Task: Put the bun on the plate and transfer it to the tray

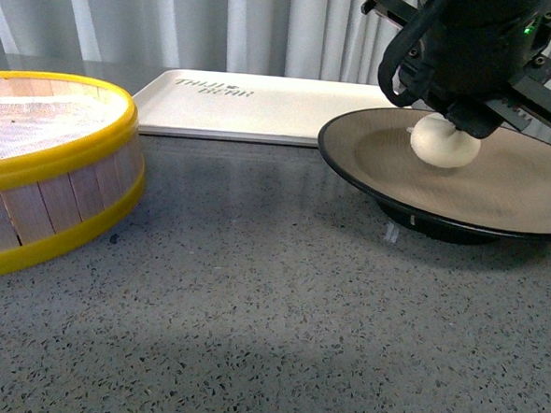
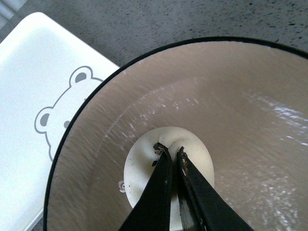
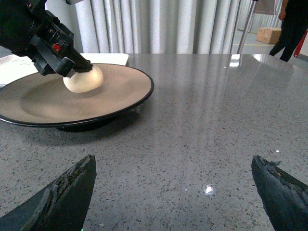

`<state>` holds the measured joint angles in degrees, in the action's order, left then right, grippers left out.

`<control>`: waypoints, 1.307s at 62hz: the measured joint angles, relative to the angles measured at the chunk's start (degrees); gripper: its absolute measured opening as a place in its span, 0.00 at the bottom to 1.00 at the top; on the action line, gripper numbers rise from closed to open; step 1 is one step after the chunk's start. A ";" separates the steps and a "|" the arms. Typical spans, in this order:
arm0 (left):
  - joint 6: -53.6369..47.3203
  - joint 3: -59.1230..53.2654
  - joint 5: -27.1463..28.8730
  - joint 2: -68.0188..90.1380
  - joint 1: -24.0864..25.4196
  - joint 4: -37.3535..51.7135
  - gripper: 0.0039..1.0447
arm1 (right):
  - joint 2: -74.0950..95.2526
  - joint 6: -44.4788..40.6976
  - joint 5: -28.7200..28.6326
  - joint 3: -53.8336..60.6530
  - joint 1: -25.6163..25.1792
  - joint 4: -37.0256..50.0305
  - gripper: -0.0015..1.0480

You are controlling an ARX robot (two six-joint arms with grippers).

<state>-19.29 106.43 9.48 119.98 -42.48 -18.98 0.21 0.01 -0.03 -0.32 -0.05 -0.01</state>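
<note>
The white bun (image 1: 445, 142) rests low on the beige inside of the black-rimmed plate (image 1: 353, 169) at the right of the front view. My left gripper (image 1: 459, 113) comes down from above and is shut on the bun's pleated top. In the left wrist view the black fingers (image 2: 161, 183) pinch the twist of the bun (image 2: 139, 166) over the plate (image 2: 231, 96). The cream-white tray (image 1: 253, 107) lies behind the plate, its bear print in the left wrist view (image 2: 29, 86). My right gripper (image 3: 173, 168) is open and empty over bare table, apart from the plate (image 3: 139, 94) and bun (image 3: 83, 79).
A yellow-rimmed wooden steamer basket (image 1: 44, 174) stands at the left. The table is grey speckled stone (image 1: 269, 318). White curtains hang behind. A person (image 3: 293, 24) stands far off in the right wrist view.
</note>
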 joint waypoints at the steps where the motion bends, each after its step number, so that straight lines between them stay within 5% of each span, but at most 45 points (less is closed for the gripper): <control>1: -0.04 0.00 0.00 0.00 0.02 -0.04 0.03 | 0.00 0.00 0.00 0.00 0.00 0.00 0.92; 39: 0.17 -1.01 -3.41 -1.29 0.00 -4.37 0.04 | 0.00 0.00 0.00 0.00 0.00 0.00 0.92; 75: 1.81 -1.01 -3.80 -1.99 0.46 -4.46 0.89 | 0.00 0.00 0.00 0.00 0.00 0.00 0.92; 81: 2.45 -1.25 -4.79 -3.56 0.90 -3.19 0.95 | 0.00 0.00 0.00 0.00 0.00 0.02 0.92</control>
<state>-16.84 105.19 4.69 116.42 -41.58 -22.17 0.21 0.01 -0.03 -0.32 -0.05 0.01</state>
